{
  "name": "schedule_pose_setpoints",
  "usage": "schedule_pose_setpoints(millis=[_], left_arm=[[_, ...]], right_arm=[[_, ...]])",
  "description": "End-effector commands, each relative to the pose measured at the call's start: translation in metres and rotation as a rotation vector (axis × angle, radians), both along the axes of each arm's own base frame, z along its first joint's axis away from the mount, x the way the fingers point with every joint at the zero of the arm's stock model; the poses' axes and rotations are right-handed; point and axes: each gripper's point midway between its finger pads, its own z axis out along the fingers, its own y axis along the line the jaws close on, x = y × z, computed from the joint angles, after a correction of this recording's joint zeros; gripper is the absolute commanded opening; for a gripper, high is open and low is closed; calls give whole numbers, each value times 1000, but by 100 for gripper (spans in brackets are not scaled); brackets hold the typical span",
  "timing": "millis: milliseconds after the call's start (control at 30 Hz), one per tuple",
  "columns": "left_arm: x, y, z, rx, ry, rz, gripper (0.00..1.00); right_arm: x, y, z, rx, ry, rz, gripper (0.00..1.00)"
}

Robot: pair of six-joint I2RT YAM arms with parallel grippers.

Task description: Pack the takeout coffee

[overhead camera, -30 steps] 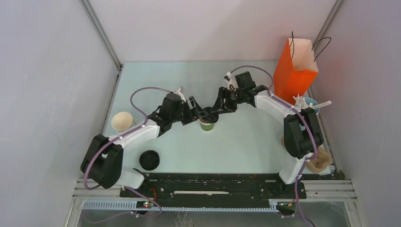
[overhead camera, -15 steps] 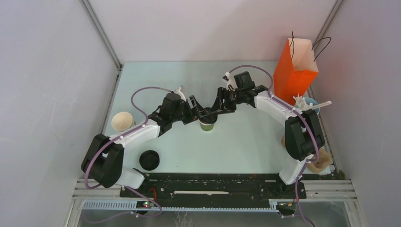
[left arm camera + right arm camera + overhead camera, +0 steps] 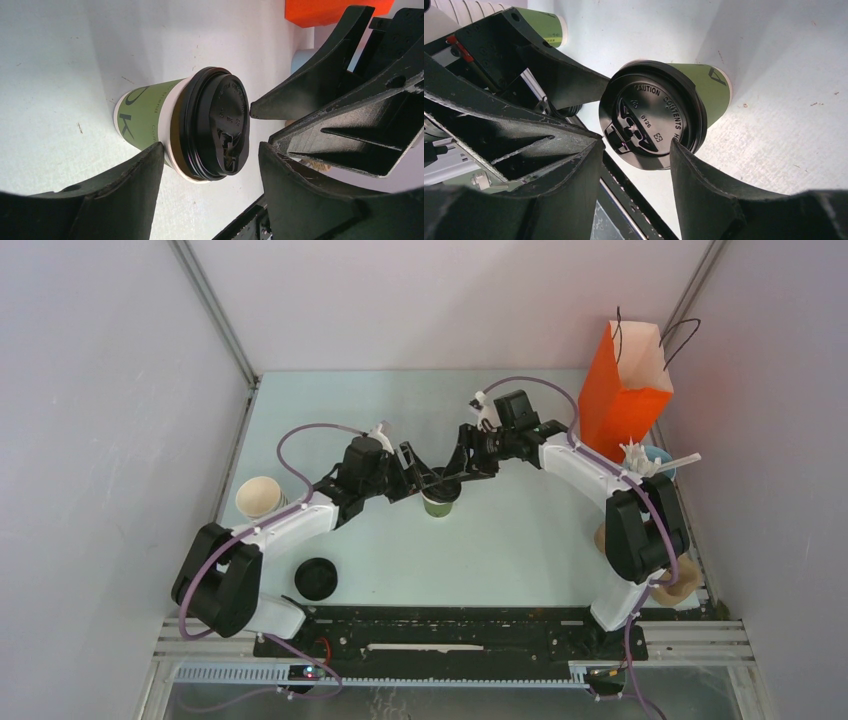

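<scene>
One olive-green cup with a black lid stands upright mid-table. Both grippers meet over its lid. My left gripper comes in from the left and is open. In the left wrist view one finger lies by the cup wall under the rim, and the other stands apart from the lid. My right gripper comes in from the right and is open. In the right wrist view its fingers straddle the lid's near edge, one fingertip at the rim.
An orange paper bag stands open at the back right. A lidless nested cup stack is at the left edge and loose black lids are near the front left. A blue bowl of white stirrers and brown paper items sit along the right edge.
The right arm's elbow has shifted very slightly. The cup and both grippers stay where they were, jaws still open.
</scene>
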Motion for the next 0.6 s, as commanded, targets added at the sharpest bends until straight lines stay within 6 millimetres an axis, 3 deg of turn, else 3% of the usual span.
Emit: schedule_pose_setpoints(millis=[0,233,367,567], left_arm=[[6,-2,28,-36,-69,6,75],[5,0,28,-28,-74,6,77],[6,0,26,-25,-71,7,76],[7,0,24,-19,-64,8,75]], right_arm=[[10,-5,24,-9,-62,-49,61],[12,-11,21,-24,-75,-49,67],[11,-3,10,-16,-43,-35,64],[9,11,18,30,-44,-8,58]])
